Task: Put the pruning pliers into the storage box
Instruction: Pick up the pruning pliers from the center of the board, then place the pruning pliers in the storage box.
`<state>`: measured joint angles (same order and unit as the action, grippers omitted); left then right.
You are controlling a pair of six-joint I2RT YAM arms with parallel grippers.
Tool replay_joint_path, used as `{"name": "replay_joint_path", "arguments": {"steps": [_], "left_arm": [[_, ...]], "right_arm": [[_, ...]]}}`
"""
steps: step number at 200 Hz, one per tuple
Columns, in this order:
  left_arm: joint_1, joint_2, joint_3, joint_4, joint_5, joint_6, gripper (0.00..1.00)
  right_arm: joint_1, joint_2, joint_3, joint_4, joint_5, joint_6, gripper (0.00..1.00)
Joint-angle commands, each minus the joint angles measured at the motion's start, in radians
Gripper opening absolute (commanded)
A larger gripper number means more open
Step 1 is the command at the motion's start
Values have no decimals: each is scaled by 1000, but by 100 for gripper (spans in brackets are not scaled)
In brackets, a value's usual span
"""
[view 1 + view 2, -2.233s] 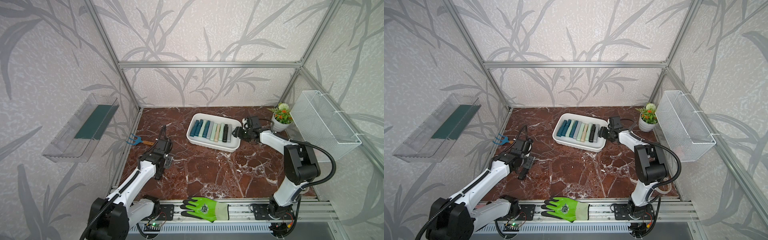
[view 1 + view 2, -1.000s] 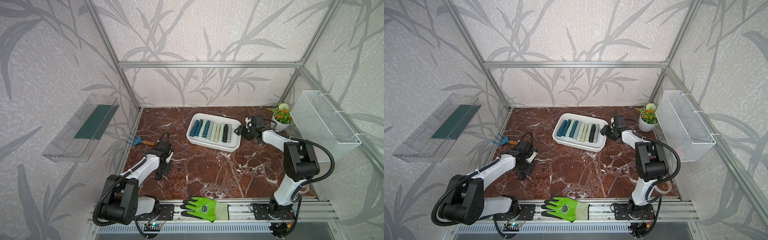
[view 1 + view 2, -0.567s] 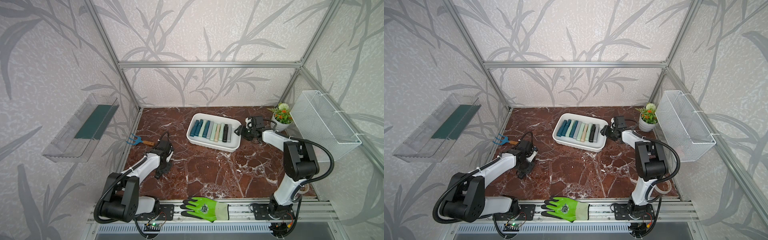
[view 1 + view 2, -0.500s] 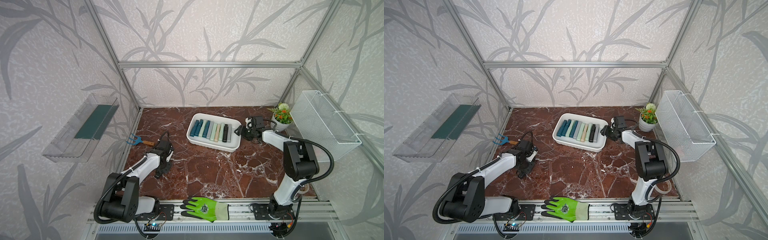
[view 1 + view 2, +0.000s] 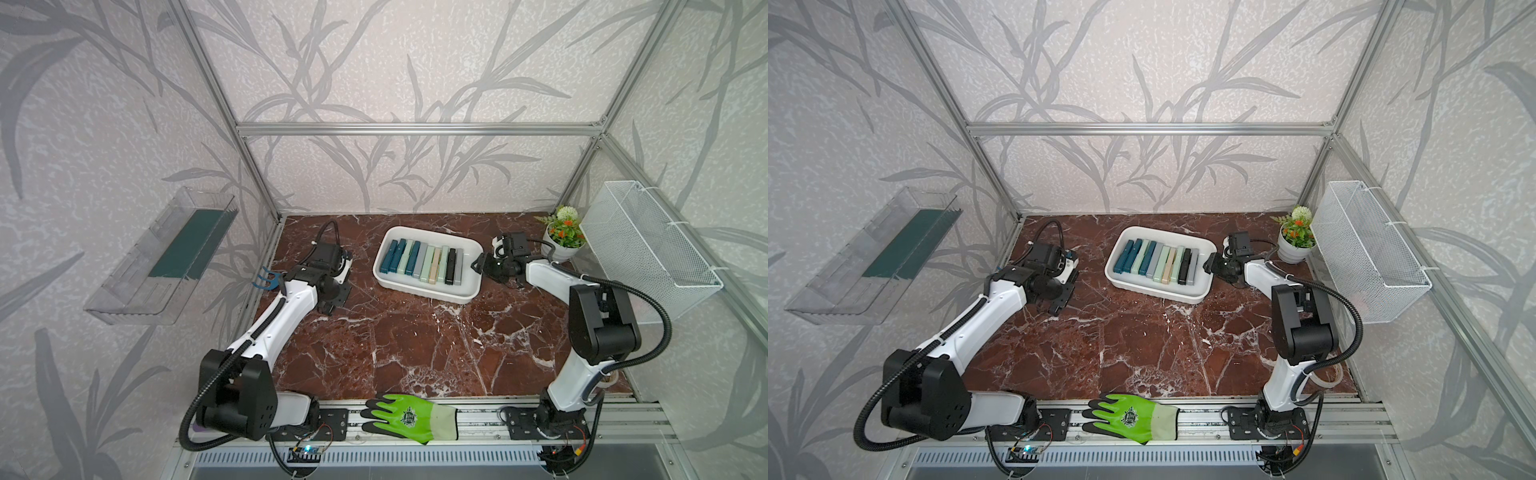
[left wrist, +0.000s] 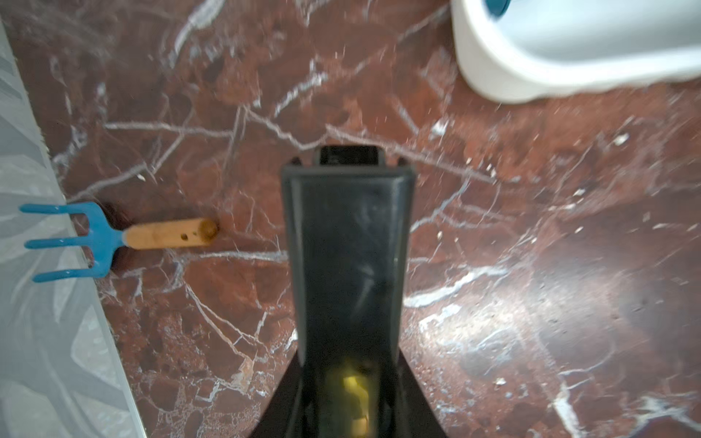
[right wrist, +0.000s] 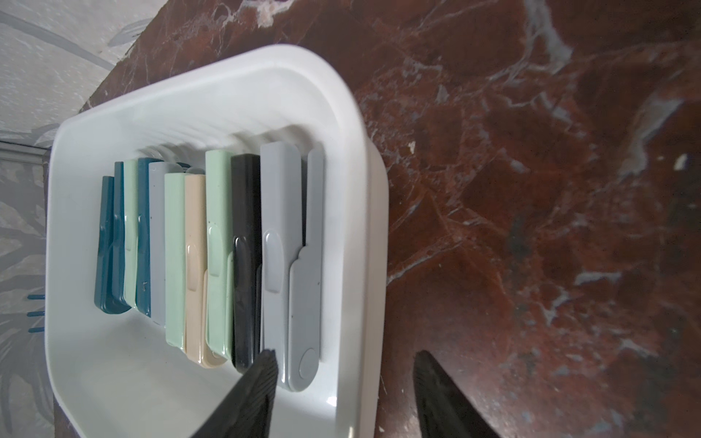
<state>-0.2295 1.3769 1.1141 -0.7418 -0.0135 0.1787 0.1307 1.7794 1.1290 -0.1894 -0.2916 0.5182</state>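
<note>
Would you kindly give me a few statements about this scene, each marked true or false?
1. The pruning pliers lie side by side in the storage box. True.
2. The blue hand rake lies in the storage box. False: it lies on the table, outside the box.
3. The right gripper holds a black plier. False: it is open and empty, one fingertip over the box, one outside its rim.
4. A green glove lies on the front rail. True.
</note>
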Motion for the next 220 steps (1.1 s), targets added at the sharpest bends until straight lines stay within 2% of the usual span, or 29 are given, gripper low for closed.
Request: {"name": "replay_joint_path", "arguments": {"steps": [1, 39, 61, 81, 102, 125, 165, 194, 220], "left_arm": [[-77, 43, 124, -20, 17, -32, 12], [-221, 253, 424, 11, 16, -103, 17], [-292, 403, 593, 91, 17, -141, 18], [-343, 572, 809, 87, 82, -238, 18], [-406, 748, 1030, 47, 99, -307, 18], [-447, 887, 1195, 20, 137, -414, 20], [-479, 1049, 1367, -55, 142, -571, 22], [-499, 1119, 1429, -90, 113, -659, 21], [-502, 1147, 1428, -93, 108, -733, 21]], "right_arm": [[-1, -66, -16, -54, 45, -26, 58], [-2, -137, -29, -86, 74, -29, 58], [-2, -151, -46, -78, 78, -18, 58], [-2, -168, -62, -73, 76, -8, 58], [-4, -205, -81, -79, 96, -6, 58], [-16, -244, -95, -76, 110, -4, 58], [-39, -232, -99, -64, 80, -2, 59], [-48, -224, -101, -51, 62, -1, 59], [-54, -227, -113, -33, 57, 8, 59]]}}
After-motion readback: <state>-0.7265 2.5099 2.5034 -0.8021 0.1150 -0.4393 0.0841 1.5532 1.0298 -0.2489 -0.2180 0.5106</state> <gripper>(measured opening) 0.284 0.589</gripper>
